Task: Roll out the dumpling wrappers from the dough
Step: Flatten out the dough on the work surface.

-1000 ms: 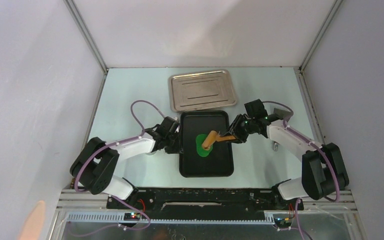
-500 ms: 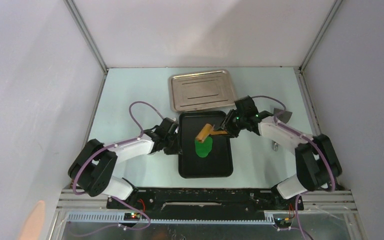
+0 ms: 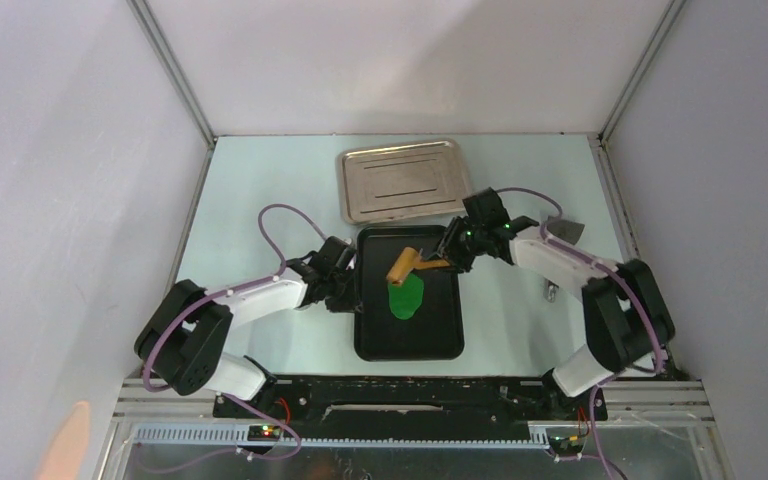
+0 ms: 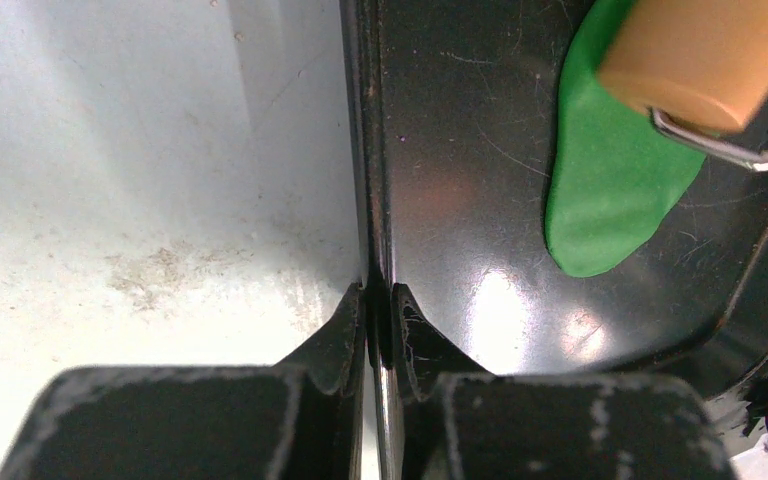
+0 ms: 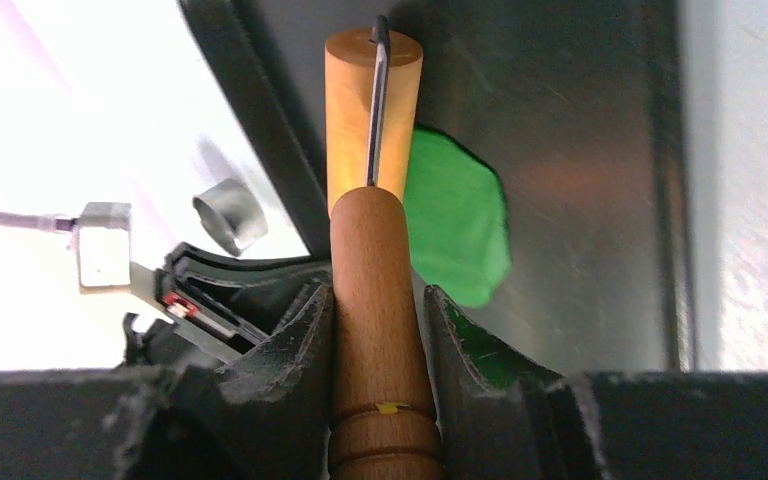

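Item: black tray (image 3: 410, 350), centre of the table; all places below given from it.

- Dough (image 3: 405, 295): one bright green oval sheet, flat on the tray floor, middle to slightly left. Smooth, fairly thin, with no round discs parted from it, so judged mid-rolling.
- Roller (image 3: 403, 265): tan wooden head at the far end of the dough, handle running off toward the tray's far-right corner. Head over the sheet's edge; real pressure on it not discernible.
- Right gripper (image 5: 378, 300): closed around the roller's handle, one finger on each side, wrist low above the tray's right half. Held so to drive the head along the sheet.
- Left gripper (image 4: 380, 330): pinched tight on the tray's left rim, one finger inside, one outside. Judged an anchor, to stop the tray sliding under the roller's push.
- Silver tray (image 3: 403, 180): just beyond the far edge, likely kept for finished pieces.
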Robot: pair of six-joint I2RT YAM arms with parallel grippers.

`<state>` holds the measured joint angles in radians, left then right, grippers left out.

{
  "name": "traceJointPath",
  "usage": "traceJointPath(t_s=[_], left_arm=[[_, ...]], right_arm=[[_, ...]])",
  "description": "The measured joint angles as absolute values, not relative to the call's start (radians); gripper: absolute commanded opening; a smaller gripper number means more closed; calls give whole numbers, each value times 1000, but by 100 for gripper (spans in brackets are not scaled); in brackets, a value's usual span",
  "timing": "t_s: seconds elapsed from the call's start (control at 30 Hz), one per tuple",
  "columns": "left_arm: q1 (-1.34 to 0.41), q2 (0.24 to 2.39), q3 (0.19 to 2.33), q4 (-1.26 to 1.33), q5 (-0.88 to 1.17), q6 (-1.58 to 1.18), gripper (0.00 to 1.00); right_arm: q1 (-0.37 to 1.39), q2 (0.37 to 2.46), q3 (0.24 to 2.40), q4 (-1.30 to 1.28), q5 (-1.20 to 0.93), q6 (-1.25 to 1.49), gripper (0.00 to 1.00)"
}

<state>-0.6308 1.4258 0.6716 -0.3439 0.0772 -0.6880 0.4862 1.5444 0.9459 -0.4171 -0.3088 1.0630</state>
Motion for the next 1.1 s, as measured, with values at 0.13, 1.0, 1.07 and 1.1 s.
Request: traceJointPath(t_s=[0.13, 1.0, 1.07, 1.1], left_arm=[[-631, 1426, 675, -352, 76, -680, 0], [-638, 1446, 712, -456, 92, -646, 0], [-638, 1453, 720, -464, 94, -645, 0], [-638, 1455, 723, -468, 94, -645, 0]], right_arm=[[487, 1633, 988, -336, -384, 1048, 0], [596, 1533, 985, -529, -363, 846, 0], [591, 1567, 997, -504, -396, 834, 0], [585, 1571, 1000, -492, -416, 826, 0]])
